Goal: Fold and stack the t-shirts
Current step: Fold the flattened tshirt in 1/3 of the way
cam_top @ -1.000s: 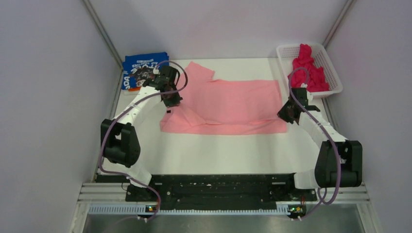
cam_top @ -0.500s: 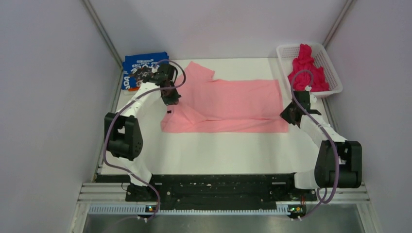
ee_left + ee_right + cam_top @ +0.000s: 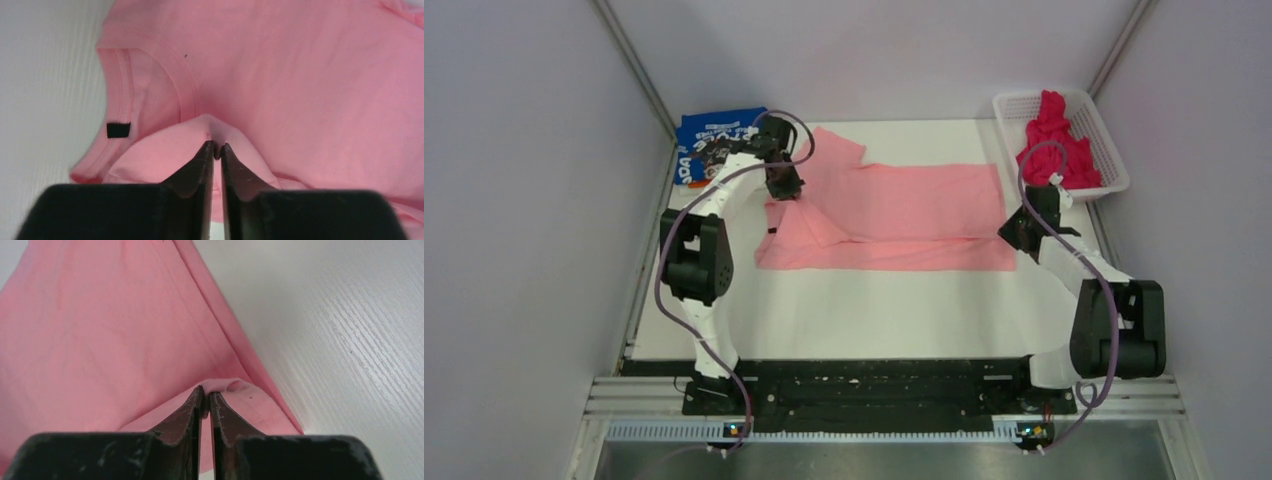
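- Your left gripper (image 3: 216,150) is clamped on a raised fold of the pink shirt (image 3: 904,210), beside its collar.
- Your right gripper (image 3: 205,397) is clamped on the shirt's opposite edge.

A white table (image 3: 874,310) with a faint wood grain is seen across the middle of the frame. It is enclosed by plain pale lilac-grey walls at the left (image 3: 514,200), at the right (image 3: 1209,130) and along the top (image 3: 874,50). Grey metal struts (image 3: 634,70) are set in both upper corners. A ribbed silver rail (image 3: 614,395) is fixed along the lower edge. Soft, even light is cast throughout.
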Action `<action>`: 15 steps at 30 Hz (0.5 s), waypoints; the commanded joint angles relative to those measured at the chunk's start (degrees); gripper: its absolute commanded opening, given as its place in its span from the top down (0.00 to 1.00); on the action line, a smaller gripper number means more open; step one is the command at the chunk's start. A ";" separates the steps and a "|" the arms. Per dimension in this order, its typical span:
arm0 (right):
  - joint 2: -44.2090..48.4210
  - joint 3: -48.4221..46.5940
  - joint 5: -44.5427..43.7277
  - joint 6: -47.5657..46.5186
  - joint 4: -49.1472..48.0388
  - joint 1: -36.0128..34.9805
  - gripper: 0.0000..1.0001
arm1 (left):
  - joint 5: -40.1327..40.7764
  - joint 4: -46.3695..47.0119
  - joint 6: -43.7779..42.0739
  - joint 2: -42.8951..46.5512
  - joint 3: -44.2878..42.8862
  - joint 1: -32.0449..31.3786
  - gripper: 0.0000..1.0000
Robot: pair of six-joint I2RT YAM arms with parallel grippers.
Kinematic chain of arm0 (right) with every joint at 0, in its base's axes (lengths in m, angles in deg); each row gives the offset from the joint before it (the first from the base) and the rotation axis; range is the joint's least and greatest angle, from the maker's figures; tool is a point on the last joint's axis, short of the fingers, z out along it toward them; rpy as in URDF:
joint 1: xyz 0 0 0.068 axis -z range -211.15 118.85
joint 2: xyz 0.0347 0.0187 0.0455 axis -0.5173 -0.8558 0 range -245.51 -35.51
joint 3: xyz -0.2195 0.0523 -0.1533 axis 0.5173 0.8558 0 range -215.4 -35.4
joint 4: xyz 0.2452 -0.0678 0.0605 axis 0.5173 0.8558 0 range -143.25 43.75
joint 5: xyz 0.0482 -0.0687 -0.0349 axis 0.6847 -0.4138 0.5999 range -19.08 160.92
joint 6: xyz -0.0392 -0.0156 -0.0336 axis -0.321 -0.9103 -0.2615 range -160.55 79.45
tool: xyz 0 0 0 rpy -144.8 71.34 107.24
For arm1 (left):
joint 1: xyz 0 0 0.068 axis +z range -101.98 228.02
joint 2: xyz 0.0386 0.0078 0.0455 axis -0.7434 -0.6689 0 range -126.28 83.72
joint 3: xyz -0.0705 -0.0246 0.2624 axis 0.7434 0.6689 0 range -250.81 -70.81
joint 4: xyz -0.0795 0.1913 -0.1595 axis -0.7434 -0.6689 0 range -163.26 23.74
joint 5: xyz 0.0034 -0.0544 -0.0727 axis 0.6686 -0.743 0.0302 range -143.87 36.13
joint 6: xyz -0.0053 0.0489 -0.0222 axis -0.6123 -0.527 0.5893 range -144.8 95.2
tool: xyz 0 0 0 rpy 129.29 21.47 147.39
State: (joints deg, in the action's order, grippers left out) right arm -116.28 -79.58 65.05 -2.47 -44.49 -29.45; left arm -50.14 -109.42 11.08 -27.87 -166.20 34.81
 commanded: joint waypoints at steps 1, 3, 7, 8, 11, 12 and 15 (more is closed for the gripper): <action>-2.45 -1.74 -1.40 -0.37 -2.44 0.86 0.85 | -1.22 2.16 -2.32 -4.84 -5.65 0.53 0.72; -3.46 -3.55 -2.58 -0.54 -1.05 0.96 0.69 | -1.25 1.70 -3.67 -7.15 -9.57 0.72 0.44; -4.05 -7.62 -3.09 -1.49 3.18 0.94 0.14 | -2.02 -2.49 -4.72 -8.34 -16.65 0.91 0.03; -3.70 -8.10 -3.16 -1.53 4.63 0.94 0.07 | -2.63 -2.54 -4.54 -6.91 -15.83 0.91 0.03; -1.35 -7.03 -1.70 -1.59 6.80 0.79 0.02 | -5.44 0.75 -3.37 -0.38 -7.09 0.82 0.01; 0.01 -5.52 -1.02 -1.47 6.86 0.43 0.01 | -6.69 3.09 -2.68 2.31 -1.69 0.82 0.01; 3.97 -2.37 0.26 -2.48 5.48 -2.85 0.01 | -10.55 9.44 -0.37 9.02 11.10 0.82 0.01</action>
State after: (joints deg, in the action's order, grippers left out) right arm -118.34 -84.72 63.81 -3.54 -39.53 -29.45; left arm -54.93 -106.60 8.30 -29.09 -167.97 35.35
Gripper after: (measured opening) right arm 0.984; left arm 0.991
